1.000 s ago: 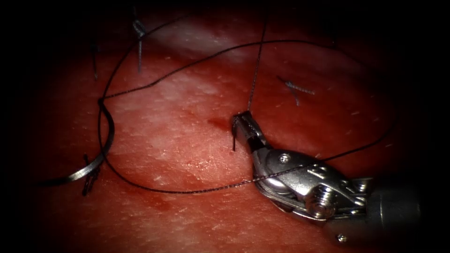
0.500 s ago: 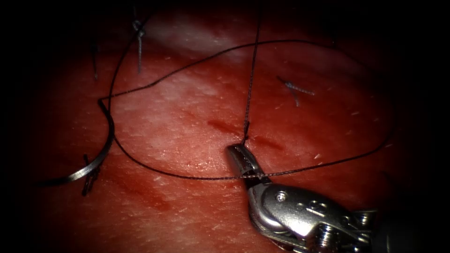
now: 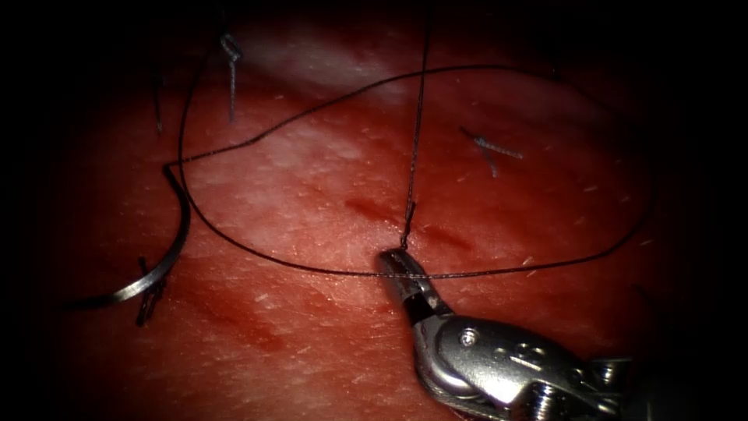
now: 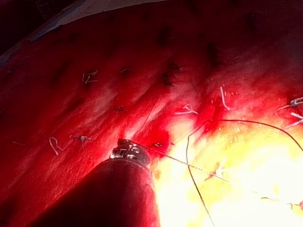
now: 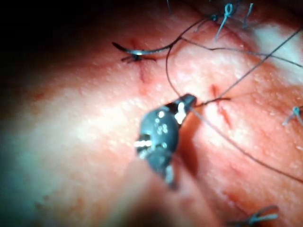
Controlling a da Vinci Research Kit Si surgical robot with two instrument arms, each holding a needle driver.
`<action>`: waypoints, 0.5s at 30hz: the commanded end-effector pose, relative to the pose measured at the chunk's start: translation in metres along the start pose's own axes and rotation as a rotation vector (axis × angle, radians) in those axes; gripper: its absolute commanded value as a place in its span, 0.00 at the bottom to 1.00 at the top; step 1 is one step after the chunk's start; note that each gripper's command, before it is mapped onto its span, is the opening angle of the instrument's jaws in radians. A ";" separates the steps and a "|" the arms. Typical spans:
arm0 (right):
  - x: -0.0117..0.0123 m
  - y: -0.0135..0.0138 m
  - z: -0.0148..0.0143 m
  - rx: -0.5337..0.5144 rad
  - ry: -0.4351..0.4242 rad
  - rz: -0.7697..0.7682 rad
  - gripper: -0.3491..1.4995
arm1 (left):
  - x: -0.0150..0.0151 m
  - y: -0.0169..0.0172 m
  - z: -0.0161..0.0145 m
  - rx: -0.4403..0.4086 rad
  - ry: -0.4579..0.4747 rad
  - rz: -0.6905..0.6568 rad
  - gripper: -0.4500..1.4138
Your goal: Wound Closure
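Note:
My right tool (image 3: 389,261) comes in from the lower right with its jaws together, tip just below the stitch point (image 3: 405,228) at the cut in the tissue (image 3: 312,195). A loop of thread (image 3: 499,270) lies across its jaws. From the stitch point a taut strand (image 3: 417,125) rises out of the picture's top. The curved needle (image 3: 160,261) lies free on the tissue far left of the cut, thread fixed to its upper end. In the left wrist view my left tool (image 4: 129,151) has thread (image 4: 189,166) running straight out of its jaws. The right wrist view has my right tool (image 5: 185,101) beside the thread (image 5: 246,75).
Short cut ends of thread from older stitches stand at the upper left (image 3: 231,54), right of the cut (image 3: 491,146) and beside the needle (image 3: 148,300). Red fluid stains the tissue around the cut.
My right tool let go of the thread's short end above the stitch point and drew back down. The loop now lies across its jaws; the needle stayed put.

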State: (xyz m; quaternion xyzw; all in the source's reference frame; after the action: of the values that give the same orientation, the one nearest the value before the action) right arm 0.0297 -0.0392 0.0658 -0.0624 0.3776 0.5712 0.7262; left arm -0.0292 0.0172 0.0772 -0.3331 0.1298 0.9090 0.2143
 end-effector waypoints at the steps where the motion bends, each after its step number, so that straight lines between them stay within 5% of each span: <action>1: -0.0007 -0.0010 0.0000 0.005 0.000 0.000 0.00 | 0.0002 -0.0003 0.0009 0.002 0.001 0.000 0.00; 15: -0.0014 -0.0018 -0.0008 0.034 -0.017 -0.010 0.00 | 0.0000 -0.0006 0.0010 0.007 -0.005 -0.004 0.00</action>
State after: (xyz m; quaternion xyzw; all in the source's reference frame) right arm 0.0303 -0.0410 0.0651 -0.0486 0.3793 0.5644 0.7316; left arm -0.0288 0.0177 0.0774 -0.3286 0.1302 0.9097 0.2182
